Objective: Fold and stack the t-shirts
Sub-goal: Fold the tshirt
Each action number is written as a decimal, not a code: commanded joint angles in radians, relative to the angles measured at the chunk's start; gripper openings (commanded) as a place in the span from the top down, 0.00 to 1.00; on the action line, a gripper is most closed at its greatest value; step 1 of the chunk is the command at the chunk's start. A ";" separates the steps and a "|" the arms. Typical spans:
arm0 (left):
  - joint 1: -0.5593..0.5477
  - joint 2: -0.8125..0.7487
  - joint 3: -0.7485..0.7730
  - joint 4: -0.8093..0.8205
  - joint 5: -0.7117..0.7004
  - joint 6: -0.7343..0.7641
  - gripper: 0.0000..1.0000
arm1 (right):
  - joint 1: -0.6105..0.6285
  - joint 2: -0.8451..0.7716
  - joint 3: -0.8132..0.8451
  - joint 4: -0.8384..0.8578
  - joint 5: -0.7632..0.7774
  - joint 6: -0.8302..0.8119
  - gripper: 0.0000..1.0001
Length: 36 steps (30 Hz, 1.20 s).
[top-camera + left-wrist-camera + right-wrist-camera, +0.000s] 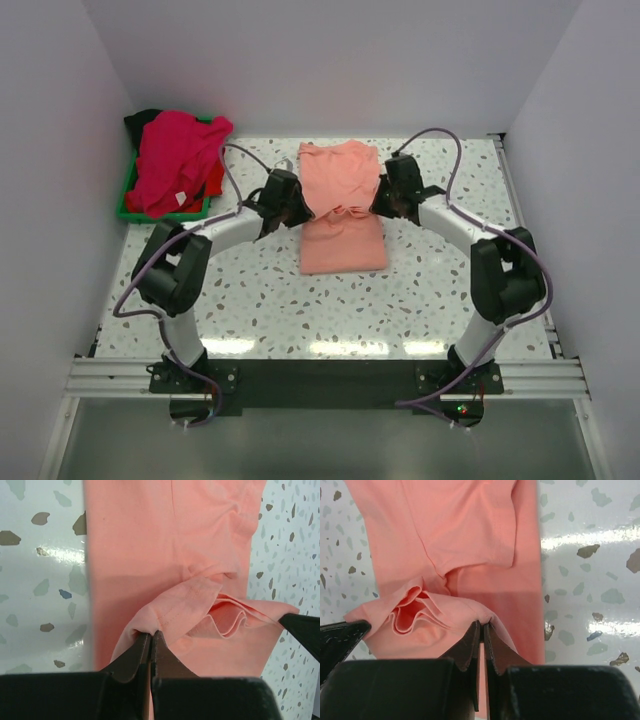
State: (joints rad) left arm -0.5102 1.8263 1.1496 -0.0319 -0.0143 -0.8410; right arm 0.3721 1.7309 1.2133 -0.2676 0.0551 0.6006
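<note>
At the bottom of the top view the two arm bases are sitting on the near edge of the table (260, 300), and bare speckled surface is lying between them and the work. Just beyond, in the centre of the frame, the salmon-pink t-shirt (343, 245) is lying as a narrow strip with its sides apparently turned in, its near part resting flat. Across its middle, the left gripper (151, 636) is pressing its jaws together on a stitched edge of the cloth at the strip's left side, and the right gripper (483, 626) is pinching the same edge at the right side, so a loose ruffle of fabric is sagging between them in both wrist views. This is looking like the crosswise fold in progress, with the held edge lifted over the layer beneath and not yet laid down. In the upper left of the top view the green tray (150, 215) is holding a heap: a magenta-pink t-shirt (175, 160) on top, a red one (215, 182) and a black one (145, 118) showing at its edges, all unfolded. So no stack is showing yet; this fold is waiting to be finished and those shirts are remaining to be done.
</note>
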 commanded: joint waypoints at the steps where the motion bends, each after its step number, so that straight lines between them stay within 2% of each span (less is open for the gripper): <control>1: 0.025 0.025 0.061 0.036 0.037 0.051 1.00 | -0.027 0.033 0.069 0.044 -0.043 -0.015 1.00; 10: 0.082 0.105 0.104 0.069 0.095 0.085 0.99 | -0.090 0.130 0.117 0.045 -0.100 -0.002 1.00; 13: 0.099 0.123 0.105 0.110 0.142 0.097 0.82 | -0.116 0.159 0.143 0.044 -0.142 0.002 1.00; 14: 0.108 0.123 0.101 0.133 0.161 0.102 0.69 | -0.122 0.170 0.147 0.048 -0.150 0.004 0.98; 15: 0.114 0.120 0.099 0.139 0.168 0.106 0.62 | -0.134 0.173 0.160 0.048 -0.168 0.002 0.85; 16: 0.125 0.110 0.093 0.147 0.174 0.111 0.57 | -0.140 0.177 0.170 0.039 -0.173 -0.002 0.77; 17: 0.131 0.102 0.088 0.161 0.189 0.112 0.51 | -0.145 0.174 0.189 0.028 -0.178 -0.005 0.59; 20: 0.144 0.048 0.055 0.171 0.183 0.122 0.44 | -0.151 0.148 0.186 0.004 -0.170 -0.031 0.46; 24: 0.144 -0.002 0.010 0.173 0.181 0.112 0.47 | -0.138 0.055 0.121 0.010 -0.150 -0.044 0.42; 25: 0.136 -0.013 -0.008 0.176 0.186 0.111 0.53 | -0.131 0.042 0.103 0.024 -0.146 -0.044 0.43; 27: 0.125 -0.019 -0.022 0.179 0.191 0.106 0.58 | -0.104 0.015 0.051 0.034 -0.138 -0.047 0.43; 28: 0.112 -0.018 -0.030 0.179 0.191 0.105 0.66 | -0.093 -0.003 0.037 0.047 -0.132 -0.048 0.43; 29: 0.104 -0.015 -0.030 0.179 0.191 0.106 0.69 | -0.081 -0.008 0.017 0.053 -0.123 -0.053 0.43; 31: 0.088 0.002 -0.031 0.184 0.189 0.100 0.76 | -0.042 -0.001 0.015 0.062 -0.094 -0.067 0.44; 36: 0.084 0.079 0.021 0.213 0.220 0.086 0.81 | -0.029 0.097 0.123 0.044 -0.121 -0.085 0.53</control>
State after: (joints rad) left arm -0.4286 1.8645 1.1301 0.1223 0.1814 -0.7479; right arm 0.3500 1.7840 1.2644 -0.2546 -0.0723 0.5468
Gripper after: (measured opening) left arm 0.194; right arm 0.482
